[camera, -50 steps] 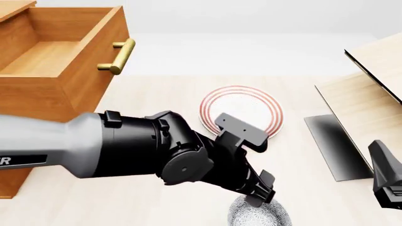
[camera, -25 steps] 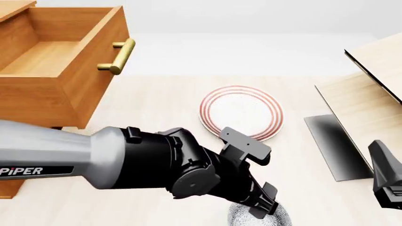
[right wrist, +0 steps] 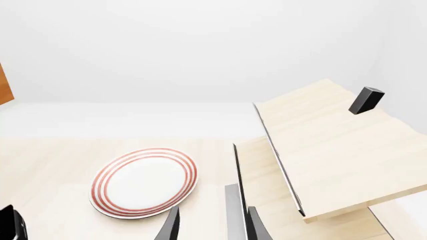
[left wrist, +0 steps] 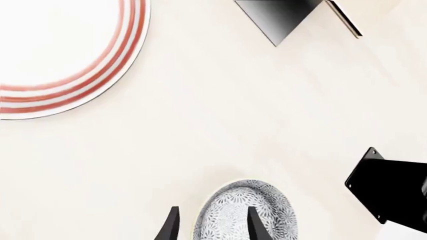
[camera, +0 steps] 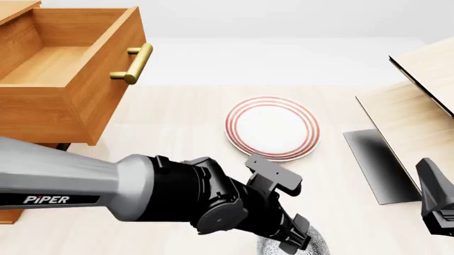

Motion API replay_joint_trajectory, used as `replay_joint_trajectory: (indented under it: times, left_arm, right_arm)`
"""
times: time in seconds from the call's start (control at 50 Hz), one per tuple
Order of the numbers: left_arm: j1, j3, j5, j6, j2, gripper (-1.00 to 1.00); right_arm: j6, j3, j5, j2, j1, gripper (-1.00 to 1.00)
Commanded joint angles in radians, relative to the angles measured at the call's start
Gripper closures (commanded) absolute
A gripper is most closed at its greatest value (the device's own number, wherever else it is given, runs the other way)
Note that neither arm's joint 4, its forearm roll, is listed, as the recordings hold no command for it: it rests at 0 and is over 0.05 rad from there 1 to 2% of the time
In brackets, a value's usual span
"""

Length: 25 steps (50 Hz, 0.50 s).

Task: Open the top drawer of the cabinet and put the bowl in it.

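The speckled bowl [left wrist: 248, 212] stands on the table near its front edge, mostly hidden under my left arm in the front view [camera: 320, 247]. My left gripper [left wrist: 212, 228] is open and straddles the bowl's rim, with one finger inside the bowl and the other outside it. The top drawer [camera: 67, 64] of the orange-brown cabinet [camera: 10, 208] stands pulled out at the far left, its light interior bare and its brass handle [camera: 135, 64] facing the table. My right gripper [right wrist: 212, 227] is open and holds nothing. It hovers at the right edge, away from the bowl.
A flat white plate with red rings [camera: 271, 127] lies mid-table, beyond the bowl. A pale wood structure with a black edge [camera: 418, 101] and a dark grey panel [camera: 375, 164] fill the right side. My left arm [camera: 106, 191] spans the front left.
My left arm has slid toward the front edge and lowered, bringing its open fingers down around the bowl's rim. The right arm and the drawer have not moved.
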Motion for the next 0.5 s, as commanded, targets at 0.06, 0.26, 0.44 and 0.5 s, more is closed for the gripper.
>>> replay_joint_trajectory:
  times: [0.06,0.26,0.44,0.5]
  left_arm:
    - [0.003,0.015,-0.015,-0.007,0.008,-1.0]
    - [0.002,0.03,-0.039,-0.02,0.018,-1.0]
    - [-0.006,0.036,-0.057,-0.035,0.03,-1.0]
    - [-0.007,0.04,-0.067,-0.04,0.04,-1.0]
  right_arm:
    - [0.0,0.001,0.0,-0.002,0.0,-1.0]
    - [0.001,0.001,0.0,-0.001,0.0,-1.0]
    - [0.001,0.001,0.0,-0.001,0.0,-1.0]
    - [0.001,0.001,0.0,-0.001,0.0,-1.0]
